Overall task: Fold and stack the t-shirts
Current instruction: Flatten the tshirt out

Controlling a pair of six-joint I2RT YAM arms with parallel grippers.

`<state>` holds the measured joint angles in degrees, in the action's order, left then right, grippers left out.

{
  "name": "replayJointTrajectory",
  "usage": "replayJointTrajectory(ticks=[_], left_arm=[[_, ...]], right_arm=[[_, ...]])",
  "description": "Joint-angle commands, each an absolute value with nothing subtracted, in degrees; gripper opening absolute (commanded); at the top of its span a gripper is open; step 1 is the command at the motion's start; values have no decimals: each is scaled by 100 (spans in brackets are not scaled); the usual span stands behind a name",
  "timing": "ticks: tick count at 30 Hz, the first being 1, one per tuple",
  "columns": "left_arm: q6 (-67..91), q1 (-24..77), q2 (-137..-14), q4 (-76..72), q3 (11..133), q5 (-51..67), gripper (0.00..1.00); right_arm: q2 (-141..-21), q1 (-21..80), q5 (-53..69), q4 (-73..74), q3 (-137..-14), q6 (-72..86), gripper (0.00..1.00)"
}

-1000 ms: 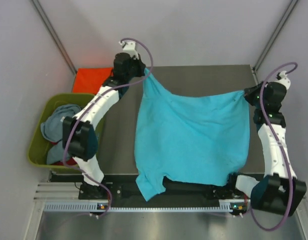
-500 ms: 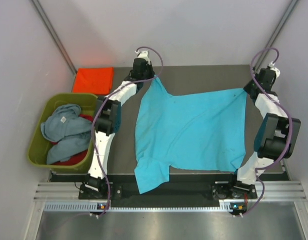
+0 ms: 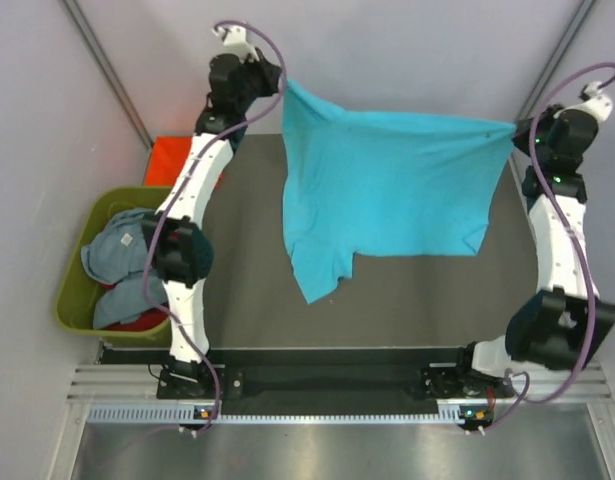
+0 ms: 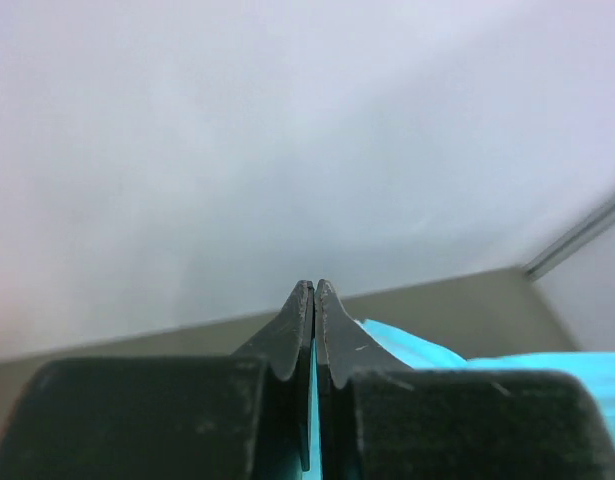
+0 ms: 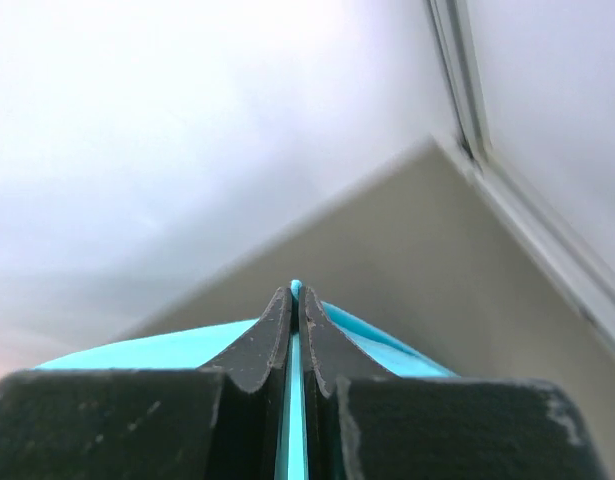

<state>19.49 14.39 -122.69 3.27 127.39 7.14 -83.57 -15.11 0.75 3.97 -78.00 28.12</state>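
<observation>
A bright turquoise t-shirt (image 3: pixel 387 190) hangs stretched between my two raised arms, lifted off the dark table (image 3: pixel 427 300), one sleeve dangling at its lower left. My left gripper (image 3: pixel 281 84) is shut on its upper left corner; turquoise cloth (image 4: pixel 314 410) shows between the shut jaws (image 4: pixel 314 290). My right gripper (image 3: pixel 517 128) is shut on the upper right corner, with cloth (image 5: pixel 292 420) pinched between its jaws (image 5: pixel 294 292). A folded orange-red t-shirt (image 3: pixel 172 160) lies at the table's back left. A grey-blue t-shirt (image 3: pixel 127 255) and a red one (image 3: pixel 137 322) lie in the tub.
The olive-green plastic tub (image 3: pixel 75 300) stands left of the table. Pale walls close in the back and both sides, with metal rails (image 3: pixel 547 70) slanting at the corners. The arm bases sit on the rail (image 3: pixel 317 385) at the near edge.
Both arms have risen and drawn back, lifting the turquoise t-shirt off the table so that it now hangs in the air. Both grippers stayed shut on its corners.
</observation>
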Motion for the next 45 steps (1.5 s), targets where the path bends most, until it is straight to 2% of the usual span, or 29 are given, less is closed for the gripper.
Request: replayJointTrajectory(ticks=[1,5,11,16,20,29,35,41,45], left_arm=[[1889,1485,-10427,-26,12440,1011,0],[1978,1485,-9126,-70,11796,932,0],[1723,1485,-7316,377,11514,704,0],[1652,1485,-6365,404,11023,440,0],[1547,1485,-6337,404,10829,387,0],[1600,1485,-7329,-473,9555,422,0],[1696,1459,-9144,-1431,8772,395,0],[2065,1398,-11343,-1635,9710,834,0],[2337,1336,-13049,-1398,11262,1072,0]], right_arm=[[-6781,-1503,79,139,-8112,2918,0],[-5767,-1503,228,246,-8191,2979,0],[-4695,-1503,386,607,-8429,3277,0],[-4377,-1459,466,677,-8359,3453,0],[-4263,-1450,562,545,-7973,3585,0],[-4666,-1459,343,44,-6348,3358,0],[-5816,-1459,246,-913,-5125,3165,0],[-7846,-1468,97,-1432,-5395,2708,0],[-9321,-1529,70,-1503,-6142,2444,0]])
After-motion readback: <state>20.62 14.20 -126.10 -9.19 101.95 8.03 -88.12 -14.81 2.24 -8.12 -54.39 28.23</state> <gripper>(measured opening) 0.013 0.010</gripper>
